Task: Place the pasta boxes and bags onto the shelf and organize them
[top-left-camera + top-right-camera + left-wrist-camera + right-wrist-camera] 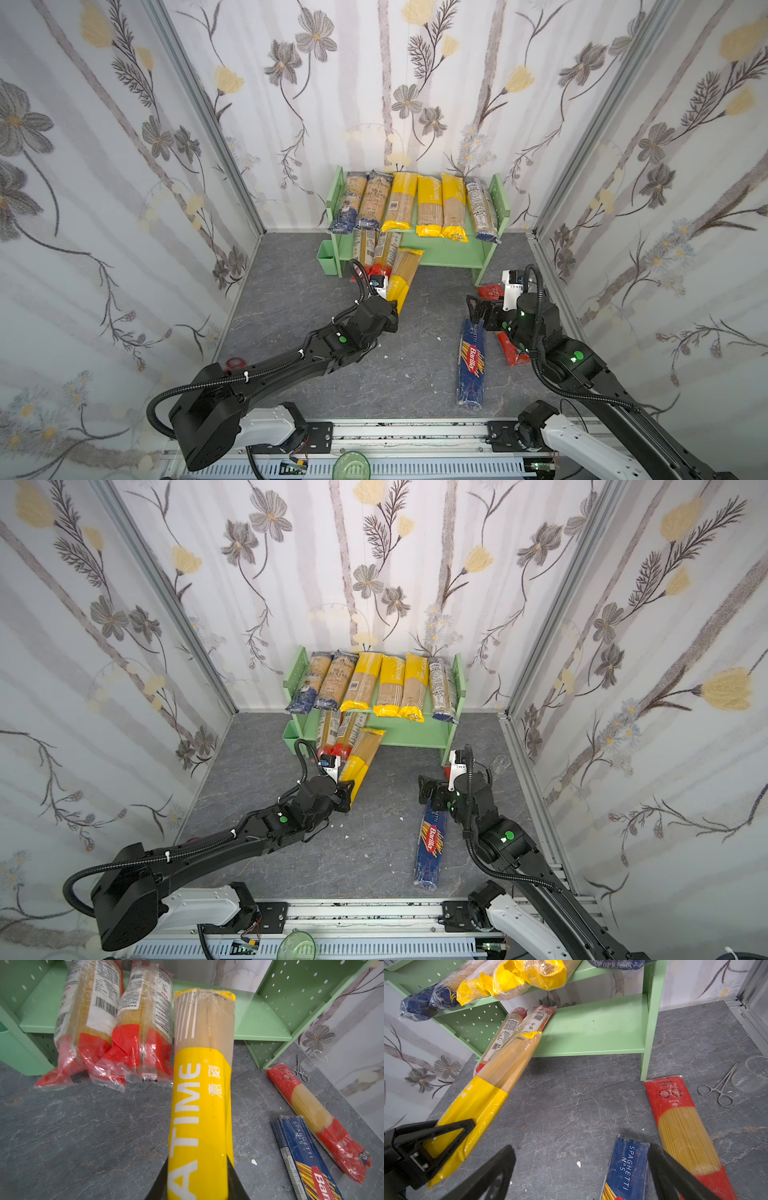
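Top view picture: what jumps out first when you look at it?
The row of six spaghetti packs lies side by side on the top board of the mint-green shelf at the back wall. In front, the left gripper is shut on a yellow spaghetti pack whose far end rests on the lower board, beside two red-ended packs. A blue Barilla box lies on the grey floor by the open right gripper.

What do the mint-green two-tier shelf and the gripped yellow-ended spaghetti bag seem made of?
Mint-green two-tier shelf: probably painted metal or plastic, slightly shiny, flat panels with drilled holes. Yellow-ended spaghetti bag: thin glossy plastic film, clear where strands show.
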Controlling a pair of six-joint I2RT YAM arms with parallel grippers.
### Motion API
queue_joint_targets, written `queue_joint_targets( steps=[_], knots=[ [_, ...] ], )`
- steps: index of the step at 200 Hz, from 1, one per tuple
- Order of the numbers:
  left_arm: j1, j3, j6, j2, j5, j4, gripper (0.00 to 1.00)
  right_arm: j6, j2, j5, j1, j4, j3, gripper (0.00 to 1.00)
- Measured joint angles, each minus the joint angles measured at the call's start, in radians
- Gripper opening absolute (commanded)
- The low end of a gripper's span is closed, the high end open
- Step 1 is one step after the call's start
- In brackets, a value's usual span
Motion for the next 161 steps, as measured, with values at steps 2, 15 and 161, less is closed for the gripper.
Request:
queue_joint_targets(
  steps=[2, 15, 161],
  knots=[
    [0.002, 0.003, 0.001, 0.003, 0.000, 0.002, 0.00, -0.002, 0.000, 0.000, 0.000, 0.000, 0.000, 1.00],
    [0.012, 0.016, 0.011, 0.018, 0.001, 0.006, 0.00, -0.002, 0.000, -0.003, -0.004, 0.001, 0.000, 1.00],
    [0.080, 0.312, -0.062, 0.336, 0.011, 0.051, 0.00, -0.035, -0.016, -0.041, -0.085, 0.046, -0.048, 1.00]
  ],
)
